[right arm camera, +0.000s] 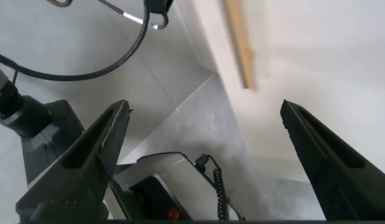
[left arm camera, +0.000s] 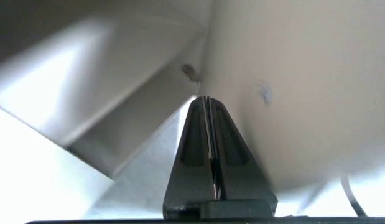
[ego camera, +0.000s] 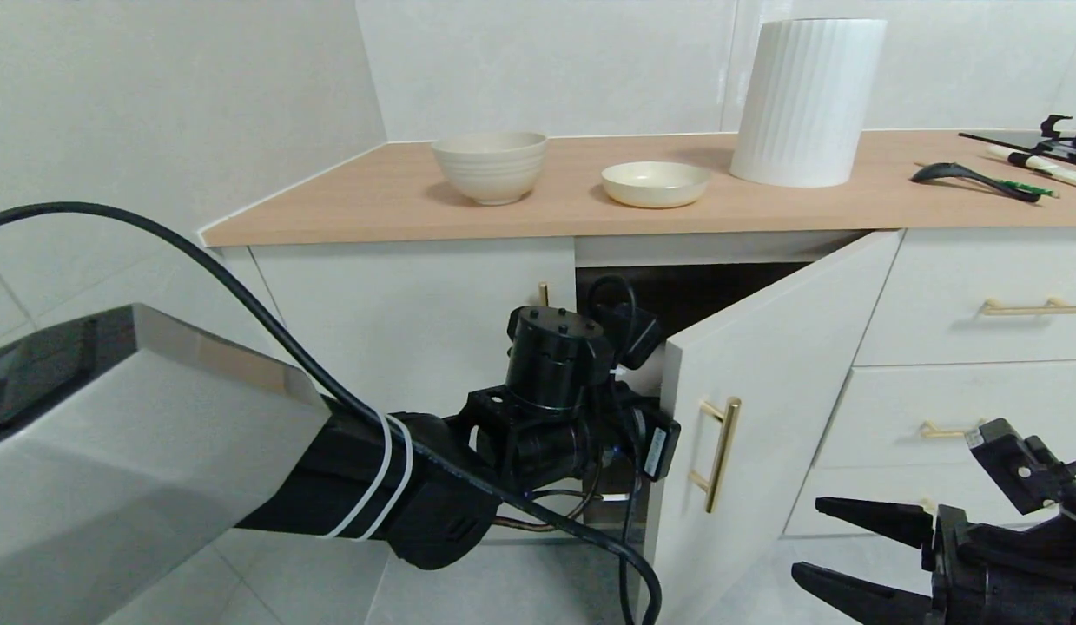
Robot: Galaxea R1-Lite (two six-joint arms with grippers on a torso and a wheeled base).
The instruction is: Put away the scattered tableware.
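Observation:
On the wooden counter point(ego camera: 372, 195) stand a cream ribbed bowl point(ego camera: 490, 165) and a shallow cream dish point(ego camera: 655, 183). A black spoon point(ego camera: 976, 180) and other utensils point(ego camera: 1037, 161) lie at the counter's far right. Below, a white cabinet door point(ego camera: 763, 382) with a gold handle point(ego camera: 718, 451) stands partly open. My left arm's wrist point(ego camera: 555, 382) is at the door's free edge, low in the opening. My left gripper point(left arm camera: 204, 104) is shut on nothing, with its tips beside the door's inner face point(left arm camera: 304, 74). My right gripper point(ego camera: 808, 538) hangs open near the floor, right of the door, facing its handle point(right arm camera: 239, 43).
A tall white ribbed cylinder point(ego camera: 807, 100) stands on the counter behind the dish. Drawers with gold handles point(ego camera: 1033, 306) fill the right of the cabinet. A closed door point(ego camera: 399, 347) is left of the opening. The left arm's black cable point(ego camera: 242, 295) loops across the front.

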